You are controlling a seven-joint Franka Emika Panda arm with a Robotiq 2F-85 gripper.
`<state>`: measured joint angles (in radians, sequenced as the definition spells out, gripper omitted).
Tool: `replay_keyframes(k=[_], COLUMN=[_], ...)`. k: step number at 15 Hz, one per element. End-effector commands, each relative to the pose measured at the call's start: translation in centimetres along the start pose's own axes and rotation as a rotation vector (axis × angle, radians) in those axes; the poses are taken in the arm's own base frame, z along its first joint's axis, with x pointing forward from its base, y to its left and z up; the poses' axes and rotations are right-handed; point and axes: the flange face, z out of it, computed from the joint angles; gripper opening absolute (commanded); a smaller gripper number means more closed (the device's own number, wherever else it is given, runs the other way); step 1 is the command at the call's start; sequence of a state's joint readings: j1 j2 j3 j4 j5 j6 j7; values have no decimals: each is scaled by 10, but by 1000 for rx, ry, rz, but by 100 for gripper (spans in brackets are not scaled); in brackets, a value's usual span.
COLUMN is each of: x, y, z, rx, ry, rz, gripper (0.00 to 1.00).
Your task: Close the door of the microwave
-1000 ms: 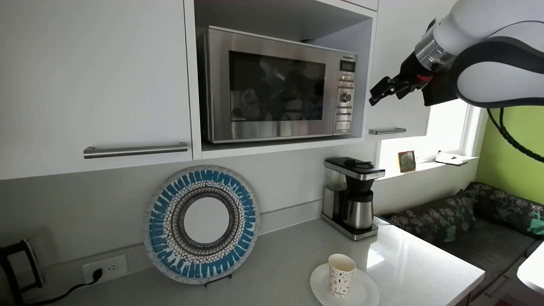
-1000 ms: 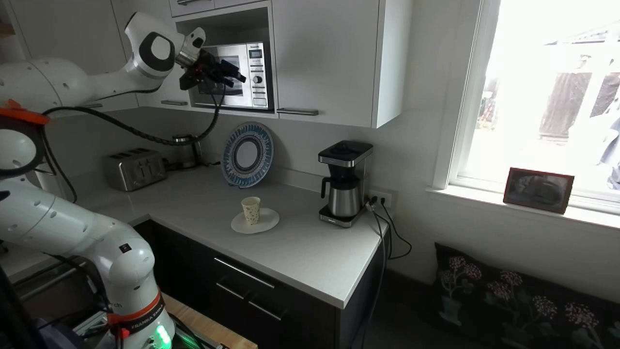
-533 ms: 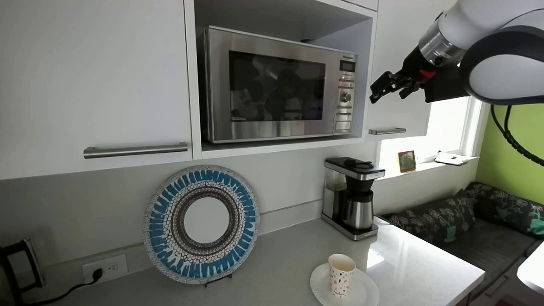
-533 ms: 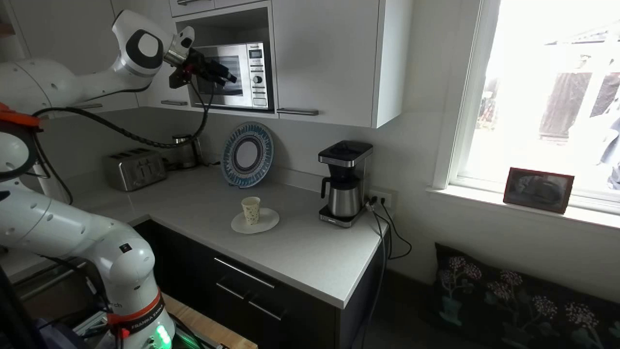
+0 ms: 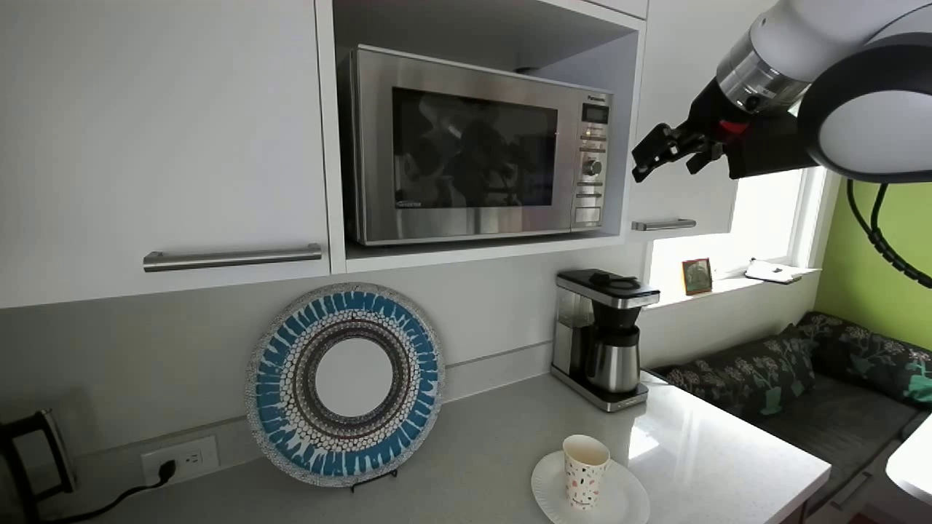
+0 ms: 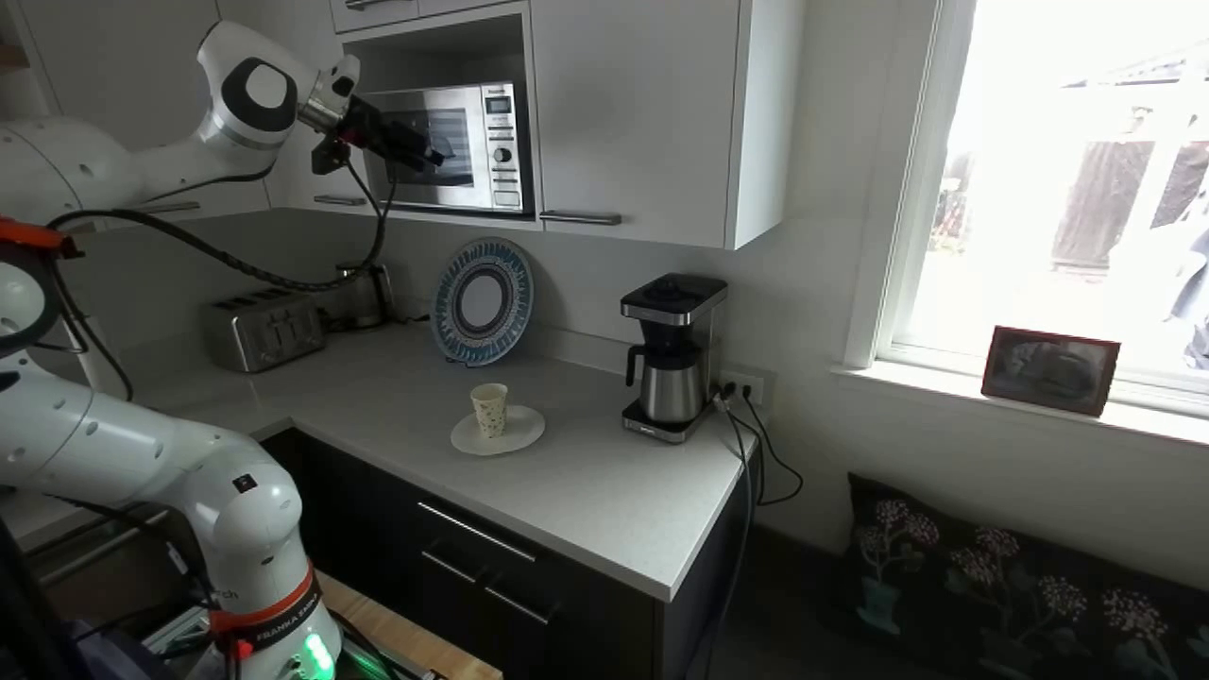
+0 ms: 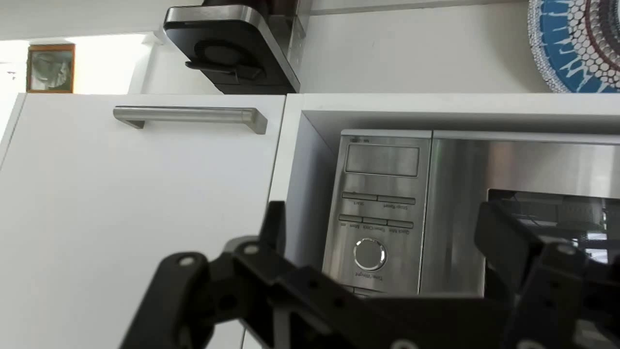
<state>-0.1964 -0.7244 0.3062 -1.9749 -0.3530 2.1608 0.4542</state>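
Door (image 5: 464, 149): on the front of the microwave (image 6: 480, 142), inside the cabinet niche (image 5: 480, 252) at 12 o'clock in an exterior view; it looks flush with the control strip (image 7: 380, 208), so the closing seems done.
Heft and swing: probably stiff and fairly light to push, presumably swinging from its 9 o'clock edge in that same exterior view.
Surface: brushed steel round a dark window (image 7: 579, 213) — likely slippery, and best spared hard knocks.
Hold: no handle shows on it; a flat push should serve better than a pinch, on the steel border (image 7: 457, 194) between window and control strip.
Jaws: spread apart, nothing between them, at 3 o'clock from the microwave in an exterior view and clear of it.
Arm (image 5: 808, 44): extends from 2 o'clock there, wrist bent so the jaws slope down toward 8 — in the wrist view they frame the control strip.
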Motion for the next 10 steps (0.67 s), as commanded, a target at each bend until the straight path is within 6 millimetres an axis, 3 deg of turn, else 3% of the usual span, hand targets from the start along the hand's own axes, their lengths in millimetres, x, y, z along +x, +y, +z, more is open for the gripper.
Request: replay_keyframes(k=[1, 10], x=[-11, -3], y=[-1, -2], z=[-13, -9], rx=[-50, -18], ry=[-19, -15], rz=[11, 2], gripper=[100, 100])
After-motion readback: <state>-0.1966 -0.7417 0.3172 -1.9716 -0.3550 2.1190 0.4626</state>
